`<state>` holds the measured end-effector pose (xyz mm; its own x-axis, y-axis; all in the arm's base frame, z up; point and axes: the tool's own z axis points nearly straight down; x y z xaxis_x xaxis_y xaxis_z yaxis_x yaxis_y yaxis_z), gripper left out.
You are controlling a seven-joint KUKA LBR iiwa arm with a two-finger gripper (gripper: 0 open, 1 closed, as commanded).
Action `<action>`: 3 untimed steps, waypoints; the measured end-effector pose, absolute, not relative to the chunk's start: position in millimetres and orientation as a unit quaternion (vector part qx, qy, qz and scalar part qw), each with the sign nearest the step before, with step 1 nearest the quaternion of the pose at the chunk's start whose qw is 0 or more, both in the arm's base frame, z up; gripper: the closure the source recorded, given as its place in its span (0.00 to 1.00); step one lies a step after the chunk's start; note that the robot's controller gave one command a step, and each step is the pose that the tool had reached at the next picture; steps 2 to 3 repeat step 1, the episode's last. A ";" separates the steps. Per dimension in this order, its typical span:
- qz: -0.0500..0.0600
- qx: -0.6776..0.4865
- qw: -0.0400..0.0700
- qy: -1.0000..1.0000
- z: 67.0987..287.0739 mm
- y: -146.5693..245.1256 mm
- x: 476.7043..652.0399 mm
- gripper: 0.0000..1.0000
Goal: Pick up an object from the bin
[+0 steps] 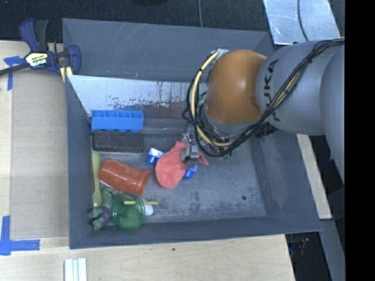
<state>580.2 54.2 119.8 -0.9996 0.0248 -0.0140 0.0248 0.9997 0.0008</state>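
My gripper (191, 152) hangs below the orange wrist cover in the middle of the bin, its tip at the upper right edge of a soft pink-red lump (169, 168). A small blue piece (190, 172) lies just under the gripper against the lump's right side. On the lump's upper left lies a small blue-and-white thing (154, 154). Whether the lump is gripped is hidden by the gripper body.
Along the bin's left side lie a blue toothed block (117, 120), a dark rectangular block (118, 141), an orange-red cylinder (123, 177), a green round thing (129, 211) and a yellow-green stick (95, 180). The arm covers the bin's upper right.
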 end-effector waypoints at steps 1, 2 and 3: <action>0.000 -0.026 0.008 1.000 194.1 65.4 587.6 1.00; 0.000 -0.026 0.008 1.000 194.1 65.4 587.6 1.00; 0.000 -0.026 0.008 1.000 194.1 65.4 587.6 1.00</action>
